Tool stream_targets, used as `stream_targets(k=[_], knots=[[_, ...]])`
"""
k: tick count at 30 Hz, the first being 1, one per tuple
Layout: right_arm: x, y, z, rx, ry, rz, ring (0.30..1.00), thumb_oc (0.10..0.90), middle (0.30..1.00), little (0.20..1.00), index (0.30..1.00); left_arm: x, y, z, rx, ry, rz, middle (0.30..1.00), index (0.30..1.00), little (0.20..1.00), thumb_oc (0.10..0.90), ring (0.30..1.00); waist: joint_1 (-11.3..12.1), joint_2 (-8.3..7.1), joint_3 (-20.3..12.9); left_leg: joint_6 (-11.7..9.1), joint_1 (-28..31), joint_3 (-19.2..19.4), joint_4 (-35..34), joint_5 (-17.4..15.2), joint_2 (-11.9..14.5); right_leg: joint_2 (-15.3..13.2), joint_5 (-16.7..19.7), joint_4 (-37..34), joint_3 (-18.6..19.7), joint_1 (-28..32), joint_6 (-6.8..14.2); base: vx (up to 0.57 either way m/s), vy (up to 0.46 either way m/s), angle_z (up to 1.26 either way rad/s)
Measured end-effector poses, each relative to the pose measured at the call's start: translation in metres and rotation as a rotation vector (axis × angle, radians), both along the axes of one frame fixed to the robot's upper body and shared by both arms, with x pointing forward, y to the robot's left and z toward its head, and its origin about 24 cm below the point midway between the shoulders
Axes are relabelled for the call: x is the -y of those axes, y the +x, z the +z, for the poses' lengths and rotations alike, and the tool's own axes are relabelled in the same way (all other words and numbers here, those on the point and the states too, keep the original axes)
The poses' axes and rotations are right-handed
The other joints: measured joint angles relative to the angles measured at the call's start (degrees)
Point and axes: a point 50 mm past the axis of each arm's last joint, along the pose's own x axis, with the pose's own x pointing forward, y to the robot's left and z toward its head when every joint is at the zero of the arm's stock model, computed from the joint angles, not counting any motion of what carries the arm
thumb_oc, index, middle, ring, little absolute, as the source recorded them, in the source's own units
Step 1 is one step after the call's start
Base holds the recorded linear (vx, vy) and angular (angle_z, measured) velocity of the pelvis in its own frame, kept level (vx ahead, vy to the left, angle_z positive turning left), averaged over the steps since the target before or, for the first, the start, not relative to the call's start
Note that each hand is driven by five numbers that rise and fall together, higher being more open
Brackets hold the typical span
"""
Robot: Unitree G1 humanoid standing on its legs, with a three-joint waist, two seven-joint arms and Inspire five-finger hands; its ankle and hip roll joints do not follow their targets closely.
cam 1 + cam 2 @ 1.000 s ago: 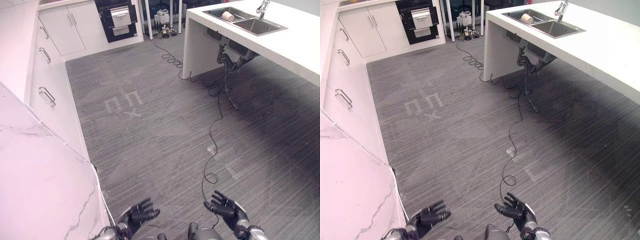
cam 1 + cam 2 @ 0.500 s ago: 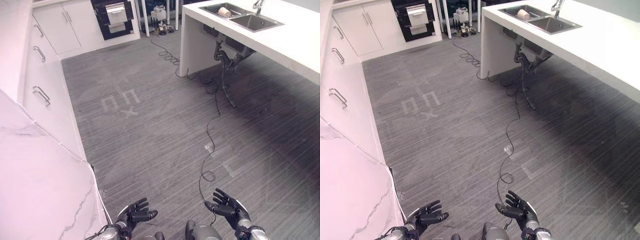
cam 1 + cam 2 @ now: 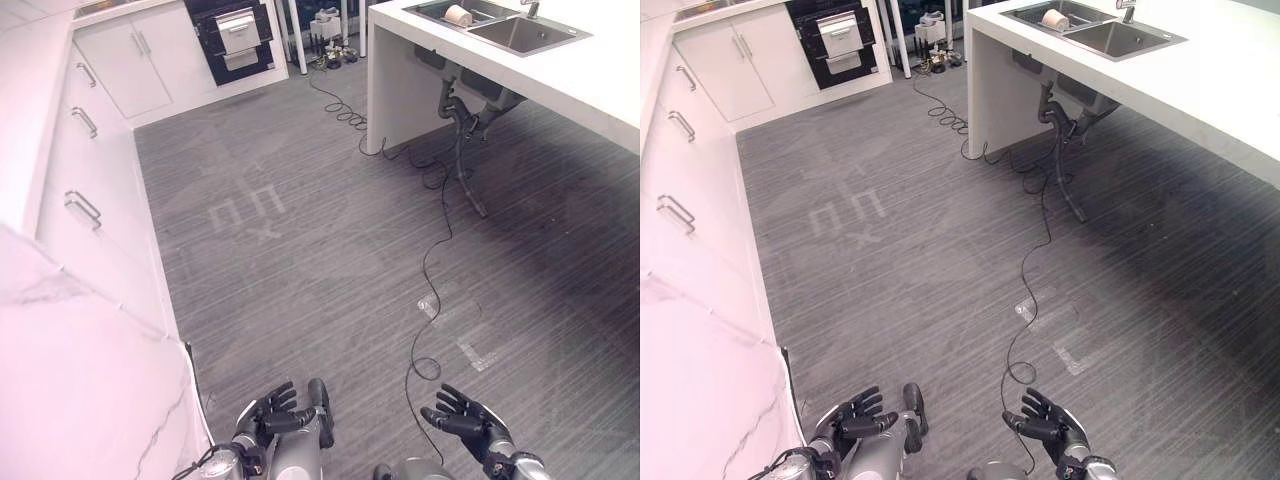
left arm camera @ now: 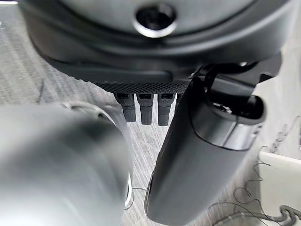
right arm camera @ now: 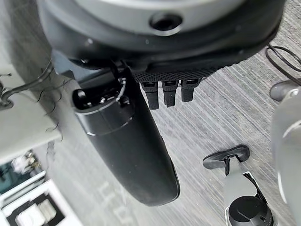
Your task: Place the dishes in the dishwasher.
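Standing clear of the far white sink counter [image 3: 560, 60], where a pale cup-like dish [image 3: 458, 15] lies; left hand [image 3: 268, 418] and right hand [image 3: 462, 420] relaxed, empty. Approach judged next.

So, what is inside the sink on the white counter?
A pale round item lies in the sink's left basin; its kind is unclear. The other basin looks bare, though its walls hide part.

— Floor type?
— Grey striped floor [image 3: 330, 250] with pale tape marks [image 3: 247, 211].
— Furniture?
— White cabinets [image 3: 125, 70] at left and far side; white counter [image 3: 560, 70] with a sink [image 3: 522, 32] at right.
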Motion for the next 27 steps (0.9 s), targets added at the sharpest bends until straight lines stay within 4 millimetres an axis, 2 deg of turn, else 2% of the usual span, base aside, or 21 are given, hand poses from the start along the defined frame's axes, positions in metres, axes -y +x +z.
stream_targets(k=[1, 2, 3, 4, 5, 7, 9, 10, 11, 12, 13, 15, 16, 18, 20, 22, 23, 24, 25, 26, 27], knots=[[-0.003, -0.014, -0.006, -0.041, 0.007, -0.008, 0.9, 0.8, 0.9, 0.9, 0.9, -0.005, -0.012, -0.006, -0.063, 0.02, -0.004, 0.9, 0.9, 0.9, 0.8, 0.9, -0.23, -2.21, -2.36, 1.64, 2.88, -0.07, -1.32, -0.83, -4.33, -2.39, 0.02, -3.47, -0.9, 5.01, 0.98, 0.24, 0.2, 0.06], [-0.002, -0.021, -0.008, -0.061, 0.0, 0.005, 0.9, 0.8, 0.9, 0.9, 0.9, -0.004, -0.021, -0.009, -0.095, 0.024, -0.007, 0.9, 0.9, 0.9, 0.8, 0.9, 0.04, -2.7, -3.65, 4.6, 6.04, 0.33, -4.52, 1.31, -5.82, -2.84, -0.08, -2.48, -2.22, 5.86, 3.3, 0.2, 0.171, 0.05], [-0.009, -0.015, -0.01, -0.056, 0.002, 0.0, 0.9, 0.8, 0.9, 0.9, 0.9, -0.01, -0.024, -0.01, -0.115, 0.045, -0.03, 0.9, 0.9, 0.9, 0.8, 0.9, -0.35, -3.6, -3.9, 10.35, 7.56, 0.82, -4.02, 2.5, -5.91, -3.6, 0.28, 8.4, -3.69, 2.38, 6.79, 0.13, 0.069, 0.05], [-0.013, -0.013, -0.008, -0.036, 0.01, 0.006, 0.9, 0.8, 0.9, 0.9, 0.9, -0.011, -0.022, -0.008, -0.113, 0.057, -0.059, 0.9, 0.9, 0.9, 0.8, 0.9, -0.27, -3.72, -3.96, 11.07, 7.94, -0.17, -3.55, 1.32, -5.96, -4.71, 2.12, 15.46, -4.07, -0.63, 9.5, 0.24, 0.122, 0.27], [-0.02, -0.008, -0.006, 0.001, 0.025, 0.014, 0.9, 0.8, 0.9, 0.9, 0.9, -0.015, -0.014, -0.004, -0.092, 0.077, -0.1, 0.9, 0.9, 0.9, 0.8, 0.9, -0.21, -4.43, -3.99, 10.62, 8.68, -0.87, -2.24, -0.96, -6.5, -5.84, 4.79, 25.85, -3.31, -4.33, 12.24, 0.22, 0.118, 0.44], [-0.023, 0.002, -0.002, 0.048, 0.041, 0.013, 0.9, 0.8, 0.9, 0.9, 0.9, -0.017, 0.0, 0.002, -0.055, 0.102, -0.129, 0.9, 0.9, 0.9, 0.8, 0.9, -0.17, -4.1, -3.86, 11.77, 10.2, -1.05, -0.31, -4.63, -6.86, -7.02, 10.74, 36.19, -1.15, -8.23, 13.44, 0.29, 0.093, 0.29], [-0.023, 0.024, 0.008, 0.132, 0.045, 0.016, 0.9, 0.8, 0.9, 0.9, 0.9, -0.018, 0.005, 0.004, -0.044, 0.117, -0.132, 0.9, 0.9, 0.9, 0.8, 0.9, -1.44, -2.02, -3.28, 12.52, 13.07, -1.57, -1.78, -6.11, -7.45, -8.57, 10.81, 37.71, -2.17, -11.24, 13.45, 0.28, -0.02, 0.08], [-0.023, 0.034, 0.015, 0.178, 0.039, 0.026, 0.9, 0.8, 0.9, 0.9, 0.9, -0.018, 0.009, 0.006, -0.031, 0.12, -0.134, 0.9, 0.9, 0.9, 0.8, 0.9, -2.02, -0.62, -2.88, 12.92, 15.19, -1.52, -3.69, -6.47, -7.67, -9.27, 9.95, 36.73, -3.08, -14.02, 12.42, 0.26, -0.106, -0.11], [-0.024, 0.045, 0.023, 0.231, 0.039, 0.04, 0.9, 0.8, 0.9, 0.9, 0.9, -0.017, 0.008, 0.007, -0.019, 0.124, -0.13, 0.9, 0.9, 0.9, 0.8, 0.9, -3.54, 1.37, -2.15, 12.79, 17.34, -1.75, -5.97, -6.5, -7.72, -9.39, 7.6, 31.49, -5.46, -16.96, 11.03, 0.33, -0.15, 0.02], [-0.025, 0.047, 0.026, 0.251, 0.045, 0.041, 0.9, 0.8, 0.9, 0.9, 0.9, -0.018, 0.009, 0.008, -0.013, 0.125, -0.131, 0.9, 0.9, 0.9, 0.8, 0.9, -4.8, 1.75, -2.13, 12.44, 17.88, -2.09, -6.25, -6.59, -7.8, -9.57, 7.31, 27.25, -6.71, -18.62, 10.73, 0.43, -0.232, 0.11], [-0.026, 0.045, 0.026, 0.254, 0.05, 0.042, 0.9, 0.8, 0.9, 0.9, 0.9, -0.018, 0.011, 0.009, -0.002, 0.128, -0.135, 0.9, 0.9, 0.9, 0.8, 0.9, -5.52, 1.44, -1.88, 11.0, 18.92, -2.58, -6.31, -8.43, -8.62, -10.0, 7.46, 20.92, -7.99, -21.97, 10.54, 0.39, -0.209, 0.2], [-0.023, 0.04, 0.025, 0.245, 0.051, 0.04, 0.9, 0.8, 0.9, 0.9, 0.9, -0.018, 0.013, 0.01, -0.003, 0.125, -0.137, 0.9, 0.9, 0.9, 0.8, 0.9, -6.79, 0.89, -1.74, 10.85, 18.5, -3.33, -4.89, -9.58, -9.6, -11.12, 9.03, 11.94, -9.82, -24.07, 9.07, 0.4, -0.219, 0.26], [-0.019, 0.031, 0.02, 0.214, 0.046, 0.025, 0.9, 0.8, 0.9, 0.9, 0.9, -0.015, 0.014, 0.009, -0.01, 0.117, -0.14, 0.9, 0.9, 0.9, 0.8, 0.9, -7.94, -0.39, -1.31, 10.58, 18.56, -3.67, -3.27, -11.28, -11.05, -13.4, 12.89, 5.34, -10.27, -27.89, 9.99, 0.45, -0.262, 0.32], [-0.013, 0.016, 0.012, 0.154, 0.043, -0.001, 0.9, 0.8, 0.9, 0.9, 0.9, -0.009, 0.005, 0.003, -0.045, 0.103, -0.154, 0.9, 0.9, 0.9, 0.8, 0.9, -8.32, -1.08, -0.71, 10.47, 18.65, -3.36, -0.15, -14.71, -11.53, -14.49, 16.45, 1.53, -10.88, -30.9, 8.16, 0.47, -0.293, 0.07], [-0.012, 0.005, 0.008, 0.12, 0.045, -0.012, 0.9, 0.8, 0.9, 0.9, 0.9, -0.005, -0.009, -0.003, -0.08, 0.085, -0.144, 0.9, 0.9, 0.9, 0.8, 0.9, -8.49, -1.18, -0.8, 9.3, 20.24, -3.58, 1.21, -17.34, -11.38, -13.97, 17.38, 3.41, -11.33, -30.73, 6.69, 0.46, -0.255, -0.13], [-0.01, -0.003, 0.005, 0.094, 0.042, -0.021, 0.9, 0.8, 0.9, 0.9, 0.9, 0.0, -0.024, -0.009, -0.123, 0.053, -0.121, 0.9, 0.9, 0.9, 0.8, 0.9, -8.93, -1.2, -0.87, 8.22, 23.64, -3.78, 0.63, -18.62, -11.21, -11.58, 17.96, 3.06, -9.92, -26.66, 5.01, 0.47, -0.29, -0.11], [-0.009, -0.003, 0.005, 0.086, 0.037, -0.023, 0.9, 0.8, 0.9, 0.9, 0.9, 0.002, -0.035, -0.012, -0.141, 0.018, -0.084, 0.9, 0.9, 0.9, 0.8, 0.9, -9.14, -0.99, -1.0, 5.56, 28.15, -3.25, -2.87, -18.31, -11.24, -9.25, 17.38, 2.64, -10.26, -22.33, 2.61, 0.39, -0.299, -0.15], [-0.009, -0.003, 0.005, 0.085, 0.036, -0.024, 0.9, 0.8, 0.9, 0.9, 0.9, 0.002, -0.038, -0.012, -0.147, 0.011, -0.079, 0.9, 0.9, 0.9, 0.8, 0.9, -8.68, -1.26, -1.16, 3.6, 29.16, -3.22, -2.92, -17.39, -11.33, -8.33, 17.95, 0.85, -9.83, -20.18, 0.51, 0.34, -0.278, -0.12], [-0.008, 0.0, 0.006, 0.094, 0.031, -0.024, 0.9, 0.8, 0.9, 0.9, 0.9, 0.004, -0.042, -0.014, -0.155, -0.001, -0.069, 0.9, 0.9, 0.9, 0.8, 0.9, -8.57, -1.46, -1.12, 1.93, 27.59, -4.36, 2.1, -17.13, -11.2, -7.96, 18.19, 0.92, -9.75, -18.84, -2.23, 0.34, -0.324, 0.06], [-0.003, 0.006, 0.01, 0.111, 0.016, -0.021, 0.9, 0.8, 0.9, 0.9, 0.9, 0.008, -0.032, -0.012, -0.122, -0.022, -0.041, 0.9, 0.9, 0.9, 0.8, 0.9, -7.57, -2.16, -1.17, -2.95, 17.98, -6.62, 23.1, -12.92, -9.76, -8.96, 15.51, 1.88, -8.69, -17.84, -3.9, 0.28, -0.321, -0.03], [0.001, 0.008, 0.012, 0.113, 0.004, -0.015, 0.9, 0.8, 0.9, 0.9, 0.9, 0.009, -0.03, -0.012, -0.115, -0.05, -0.019, 0.9, 0.9, 0.9, 0.8, 0.9, -5.86, -2.07, -1.25, -4.66, 12.96, -7.06, 33.1, -5.75, -7.9, -8.35, 14.88, 1.04, -8.31, -16.03, -4.75, 0.33, -0.312, -0.14]])
